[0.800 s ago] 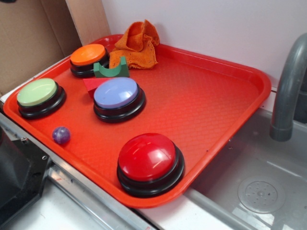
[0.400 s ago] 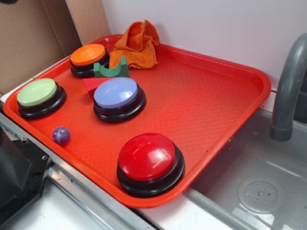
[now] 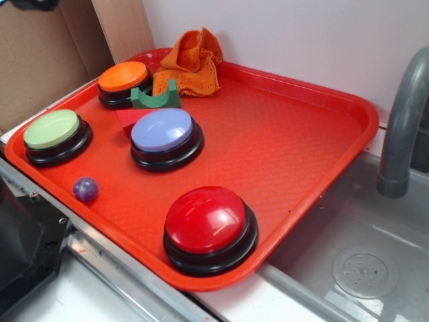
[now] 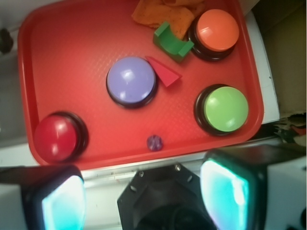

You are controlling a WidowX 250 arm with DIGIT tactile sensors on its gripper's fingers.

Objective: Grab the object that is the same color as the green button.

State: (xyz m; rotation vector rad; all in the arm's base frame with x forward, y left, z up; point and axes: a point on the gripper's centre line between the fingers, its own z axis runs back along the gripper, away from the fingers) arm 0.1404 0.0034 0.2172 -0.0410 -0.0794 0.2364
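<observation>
Wrist and exterior views at the start of the reach. Your claw [image 4: 144,191] hung high above the near edge of the red tray [image 4: 72,38], spread wide and holding nothing. The green block [image 4: 171,41], matching the green button [image 4: 226,108], lay at the tray's far side, well apart from the claw and slightly to the right in the wrist view, its arch opening upward. It sat just beside the orange button [image 4: 218,29] and the orange cloth [image 4: 165,13], with the red wedge [image 4: 165,73] and purple button [image 4: 130,80] between it and you. The purple ball [image 4: 154,142] lay nearest.
</observation>
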